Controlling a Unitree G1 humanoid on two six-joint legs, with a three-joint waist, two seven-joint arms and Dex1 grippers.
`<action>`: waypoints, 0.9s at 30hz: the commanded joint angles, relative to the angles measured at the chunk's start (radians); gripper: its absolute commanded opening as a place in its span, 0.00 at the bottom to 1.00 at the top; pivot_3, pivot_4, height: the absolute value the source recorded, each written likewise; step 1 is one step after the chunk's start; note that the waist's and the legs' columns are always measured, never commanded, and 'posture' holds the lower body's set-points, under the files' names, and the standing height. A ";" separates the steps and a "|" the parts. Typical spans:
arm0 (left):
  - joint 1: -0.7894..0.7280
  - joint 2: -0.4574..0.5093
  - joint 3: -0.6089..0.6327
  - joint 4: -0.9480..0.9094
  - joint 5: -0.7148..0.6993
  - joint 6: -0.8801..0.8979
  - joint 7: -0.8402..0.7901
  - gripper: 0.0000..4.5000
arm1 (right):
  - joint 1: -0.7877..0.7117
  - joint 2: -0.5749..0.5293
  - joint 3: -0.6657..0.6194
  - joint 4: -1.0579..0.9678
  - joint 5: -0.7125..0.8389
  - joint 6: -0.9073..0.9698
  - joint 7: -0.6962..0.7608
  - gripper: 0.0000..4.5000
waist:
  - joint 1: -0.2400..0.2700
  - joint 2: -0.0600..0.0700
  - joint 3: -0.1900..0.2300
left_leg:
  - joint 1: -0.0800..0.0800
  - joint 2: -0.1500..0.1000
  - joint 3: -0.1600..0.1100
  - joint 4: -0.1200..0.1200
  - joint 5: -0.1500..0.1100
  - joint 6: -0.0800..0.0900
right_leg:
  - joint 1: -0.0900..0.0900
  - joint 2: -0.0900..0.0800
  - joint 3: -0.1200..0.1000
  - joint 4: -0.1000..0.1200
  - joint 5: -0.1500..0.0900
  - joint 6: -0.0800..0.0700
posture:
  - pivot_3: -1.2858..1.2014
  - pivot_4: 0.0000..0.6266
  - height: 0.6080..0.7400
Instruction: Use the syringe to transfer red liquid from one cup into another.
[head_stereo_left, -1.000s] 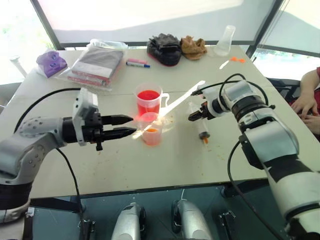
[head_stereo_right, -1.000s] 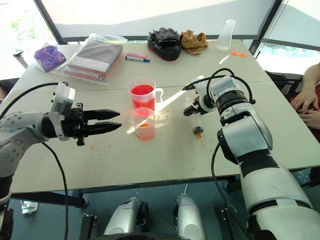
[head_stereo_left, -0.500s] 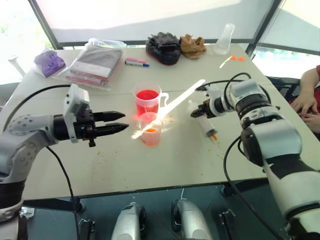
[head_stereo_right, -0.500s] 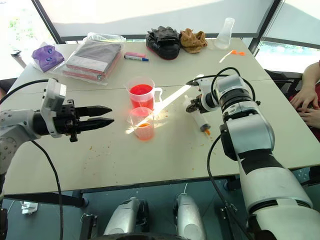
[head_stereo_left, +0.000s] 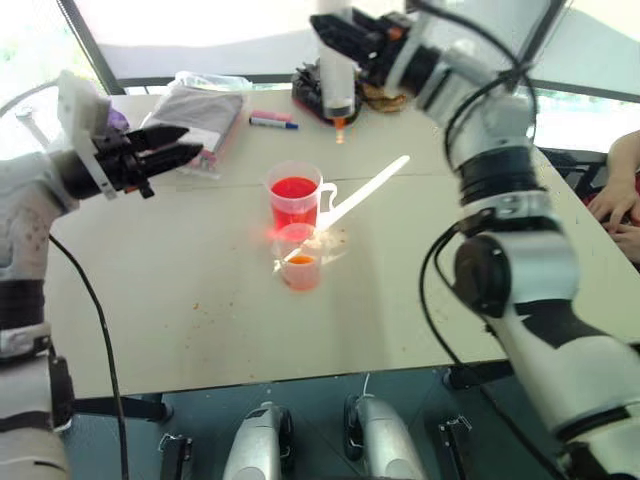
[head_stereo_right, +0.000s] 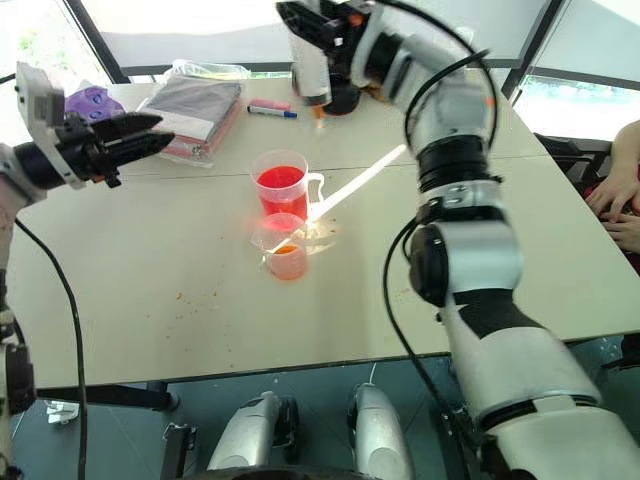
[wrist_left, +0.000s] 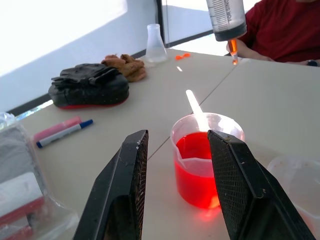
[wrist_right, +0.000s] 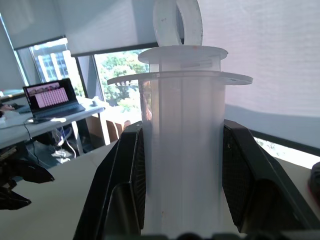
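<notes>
Clear syringe (wrist_right: 184, 150) sits clamped in right hand (head_stereo_left: 340, 40); left hand (wrist_left: 175, 190) gapes toward beaker (wrist_left: 205, 165).

Red liquid in beaker (head_stereo_left: 296, 203); orange-tipped clear syringe (head_stereo_left: 337, 85); black glove (wrist_left: 89, 86)

Silver-grey arm shells, black joints, black cables looping outside; black two-finger left tool (head_stereo_left: 170, 146), pads seemingly cross-hatched.

The right arm reaches high over the far side, its right gripper (head_stereo_left: 338, 40) clamped on the upright syringe (head_stereo_left: 337, 85); the left gripper (head_stereo_left: 170, 147) hovers at the far left, fingers apart and holding nothing, pointing right
</notes>
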 joint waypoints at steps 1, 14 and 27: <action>-0.154 -0.015 -0.004 0.141 0.059 -0.099 -0.011 0.42 | -0.003 0.081 -0.012 -0.025 0.033 -0.183 -0.007 0.32 | 0.002 -0.001 0.000 | -0.001 0.000 0.001 0.000 0.001 -0.001 | 0.000 0.000 -0.001 0.000 0.000 0.000 | 0.52 0.24 1.00; -0.494 -0.172 -0.019 0.449 0.141 -0.243 -0.078 0.42 | 0.093 0.163 0.057 0.170 -0.035 -0.412 0.033 0.32 | -0.002 -0.002 0.000 | -0.005 -0.001 0.001 0.003 0.001 -0.002 | -0.001 -0.001 -0.001 0.000 -0.001 0.001 | 0.52 0.24 1.00; -0.568 -0.289 -0.078 0.577 0.239 -0.373 -0.132 0.42 | 0.119 0.205 0.066 0.152 -0.025 -0.406 0.042 0.32 | -0.004 -0.002 0.000 | -0.004 -0.001 -0.001 0.002 0.002 -0.003 | -0.002 -0.001 -0.001 0.002 -0.001 0.002 | 0.52 0.24 1.00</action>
